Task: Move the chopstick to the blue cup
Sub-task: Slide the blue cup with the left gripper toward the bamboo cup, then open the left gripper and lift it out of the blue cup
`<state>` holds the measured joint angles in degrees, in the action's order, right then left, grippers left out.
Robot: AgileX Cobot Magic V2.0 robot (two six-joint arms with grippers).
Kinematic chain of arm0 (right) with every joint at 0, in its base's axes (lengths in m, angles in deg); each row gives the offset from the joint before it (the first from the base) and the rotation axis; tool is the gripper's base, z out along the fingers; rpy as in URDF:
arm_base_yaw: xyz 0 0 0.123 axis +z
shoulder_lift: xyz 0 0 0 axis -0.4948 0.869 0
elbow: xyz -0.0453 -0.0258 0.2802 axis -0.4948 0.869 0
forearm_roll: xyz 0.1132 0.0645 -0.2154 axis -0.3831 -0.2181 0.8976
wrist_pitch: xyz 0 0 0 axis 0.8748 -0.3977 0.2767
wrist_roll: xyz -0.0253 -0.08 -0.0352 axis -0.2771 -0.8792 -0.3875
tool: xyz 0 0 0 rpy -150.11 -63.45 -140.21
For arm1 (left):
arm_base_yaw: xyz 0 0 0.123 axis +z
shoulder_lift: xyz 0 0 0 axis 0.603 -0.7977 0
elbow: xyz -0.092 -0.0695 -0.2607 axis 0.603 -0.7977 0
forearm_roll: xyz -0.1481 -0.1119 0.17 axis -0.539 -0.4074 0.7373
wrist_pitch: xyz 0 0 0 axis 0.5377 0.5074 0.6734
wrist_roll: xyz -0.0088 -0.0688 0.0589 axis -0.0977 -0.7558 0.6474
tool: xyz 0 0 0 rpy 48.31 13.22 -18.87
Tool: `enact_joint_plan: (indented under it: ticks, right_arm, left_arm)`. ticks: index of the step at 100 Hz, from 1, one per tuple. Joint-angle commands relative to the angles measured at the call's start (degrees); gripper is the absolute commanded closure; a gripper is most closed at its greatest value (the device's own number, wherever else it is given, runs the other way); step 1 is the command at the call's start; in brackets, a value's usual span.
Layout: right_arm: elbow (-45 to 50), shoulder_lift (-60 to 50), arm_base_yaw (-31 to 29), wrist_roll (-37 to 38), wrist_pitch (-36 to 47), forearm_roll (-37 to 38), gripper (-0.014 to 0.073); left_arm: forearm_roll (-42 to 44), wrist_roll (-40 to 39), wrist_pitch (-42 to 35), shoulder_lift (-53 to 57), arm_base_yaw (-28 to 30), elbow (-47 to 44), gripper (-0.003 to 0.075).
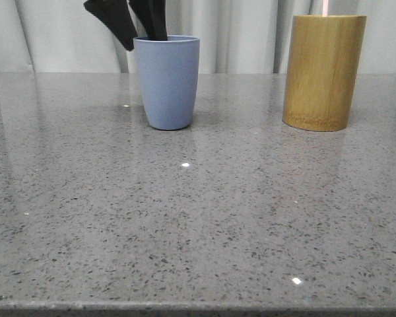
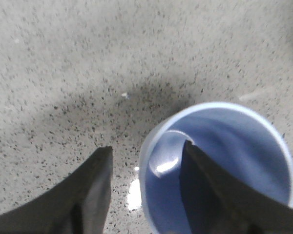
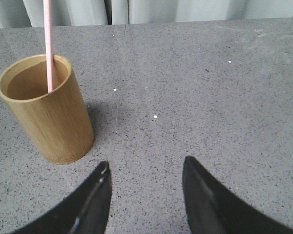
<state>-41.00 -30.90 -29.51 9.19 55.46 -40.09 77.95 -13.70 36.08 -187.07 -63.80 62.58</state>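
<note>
The blue cup (image 1: 166,82) stands upright at the back left of the table. My left gripper (image 1: 144,36) is open and straddles the cup's left rim, with one finger inside and one outside. In the left wrist view the cup (image 2: 244,146) looks empty and the left gripper (image 2: 146,146) holds nothing. One pale pink chopstick (image 3: 48,44) stands in the yellow bamboo cylinder (image 3: 49,122); its top shows in the front view (image 1: 325,6). My right gripper (image 3: 146,162) is open and empty, raised over the table, higher than the cylinder's rim. It is out of the front view.
The bamboo cylinder (image 1: 323,72) stands at the back right, about a cup's width to the right of the blue cup. The grey speckled tabletop (image 1: 198,218) runs to a front edge. Pale curtains (image 1: 244,33) hang behind the table.
</note>
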Motion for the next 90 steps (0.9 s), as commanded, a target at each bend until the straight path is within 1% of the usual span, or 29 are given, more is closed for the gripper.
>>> enact_joint_plan:
  ticks: [1,23,33,43,50,75,90]
  right_arm:
    - [-2.14,0.20,-0.04,-0.28,4.65,0.13,0.0230]
    - [-2.14,0.18,-0.04,-0.28,4.86,0.13,0.0230]
    - [-2.14,0.18,-0.04,-0.28,4.97,0.13,0.0230]
    - [-2.14,0.18,-0.04,-0.28,4.64,0.13,0.0230]
    - [-2.14,0.18,-0.04,-0.28,4.58,0.13,0.0230]
    - [-2.14,0.18,-0.04,-0.33,4.40,0.13,0.0230]
    - [-2.14,0.18,-0.04,-0.33,4.19,0.13,0.0230]
  left_arm:
    - [-0.88,0.05,-1.09,2.96,-0.32,3.13,0.0393]
    - [1.32,-0.63,1.04,5.52,-0.32,3.48,0.0409]
    - [5.19,-2.23,1.74,7.71,-0.32,3.48,0.0409]
    - [10.95,-4.11,2.54,10.23,-0.09,3.09,0.0409]
    - [12.49,-4.11,3.22,12.03,0.45,3.09,0.0409]
    - [12.47,-4.19,3.32,18.23,5.38,2.43,0.0409]
    - [12.47,-3.96,3.32,23.02,9.60,-3.06,0.0408]
